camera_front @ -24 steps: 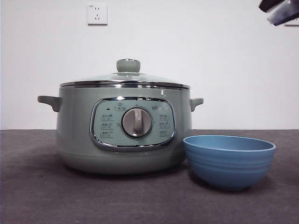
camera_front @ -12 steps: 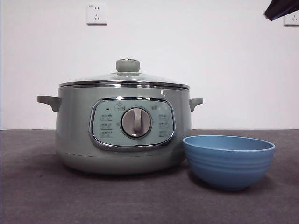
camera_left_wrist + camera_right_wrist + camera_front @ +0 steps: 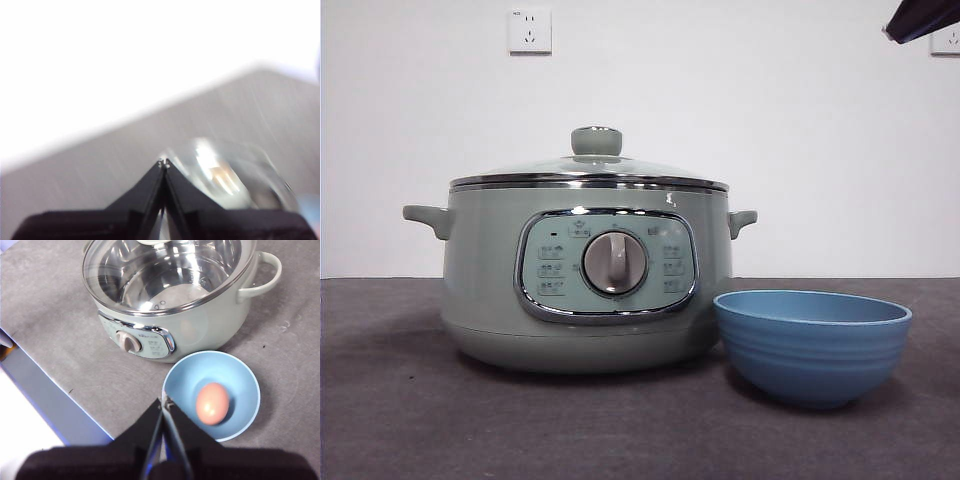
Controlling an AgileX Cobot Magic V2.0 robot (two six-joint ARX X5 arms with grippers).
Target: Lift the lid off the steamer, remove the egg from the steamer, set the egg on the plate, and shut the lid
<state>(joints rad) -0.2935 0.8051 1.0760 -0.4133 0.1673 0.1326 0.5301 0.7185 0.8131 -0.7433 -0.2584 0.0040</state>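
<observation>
The sage-green steamer (image 3: 586,285) stands on the table with the glass lid (image 3: 588,170) resting on it, knob up; both also show in the right wrist view, the steamer (image 3: 200,325) and the lid (image 3: 165,275). The blue plate (image 3: 810,345) sits just to its right. In the right wrist view the brown egg (image 3: 212,403) lies inside the plate (image 3: 243,371). My right gripper (image 3: 164,402) is shut and empty, high above the plate. My left gripper (image 3: 163,163) is shut and empty, high above the lid (image 3: 230,175), which looks blurred.
A grey cloth covers the table (image 3: 420,420). A white wall with a socket (image 3: 528,30) stands behind. A black arm tip (image 3: 920,18) shows at the top right corner. The table's edge (image 3: 45,400) runs near the steamer's dial side.
The arm tip at the top right corner shut its fingers. The steamer, lid and plate have stayed in place.
</observation>
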